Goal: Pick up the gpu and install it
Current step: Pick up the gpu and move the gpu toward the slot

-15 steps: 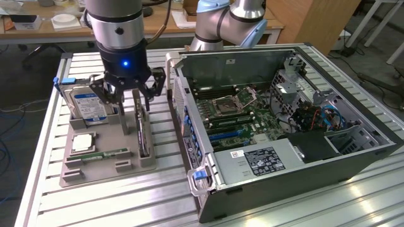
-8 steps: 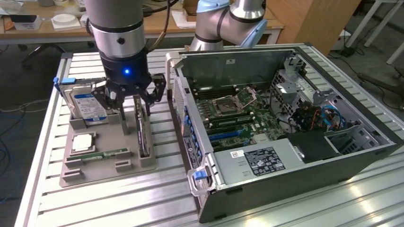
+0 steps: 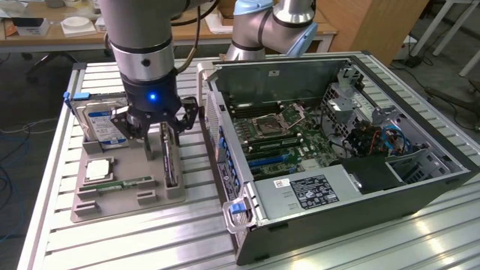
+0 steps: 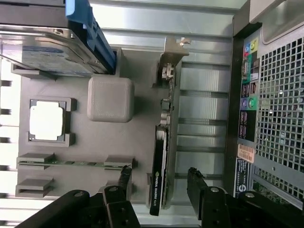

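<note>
Two fingers of your gripper (image 4: 159,175), spread, flank the thin, dark, tan-edged gpu card (image 4: 163,123), seemingly without touching. It stands edgewise in the grey tray (image 4: 141,142).

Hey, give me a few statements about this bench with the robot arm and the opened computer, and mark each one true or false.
1. The gpu stands on edge in the gray holder. True.
2. The gripper is shut on the gpu. False: its jaws are open, with one finger on each side of the card.
3. The hard drive sits inside the computer case. False: it stands in the holder, outside the case.
4. The case is open, with the motherboard exposed. True.
</note>
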Robot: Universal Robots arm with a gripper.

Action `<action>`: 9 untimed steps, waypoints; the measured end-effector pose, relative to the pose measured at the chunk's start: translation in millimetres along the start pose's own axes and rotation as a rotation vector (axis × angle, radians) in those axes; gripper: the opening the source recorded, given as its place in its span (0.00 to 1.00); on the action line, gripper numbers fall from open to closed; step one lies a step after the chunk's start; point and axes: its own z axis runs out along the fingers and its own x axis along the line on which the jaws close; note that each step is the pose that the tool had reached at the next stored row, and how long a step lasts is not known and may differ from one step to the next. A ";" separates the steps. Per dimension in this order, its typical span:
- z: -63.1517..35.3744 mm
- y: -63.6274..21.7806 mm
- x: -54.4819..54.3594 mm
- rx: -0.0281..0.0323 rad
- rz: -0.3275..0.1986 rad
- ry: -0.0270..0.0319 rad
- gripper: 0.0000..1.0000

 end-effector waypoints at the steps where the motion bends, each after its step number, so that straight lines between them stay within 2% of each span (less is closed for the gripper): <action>1: 1.8 -0.1 0.0 0.0002 0.008 -0.0004 0.59; 9: 16.3 -0.8 -2.9 0.0007 0.047 -0.0022 0.59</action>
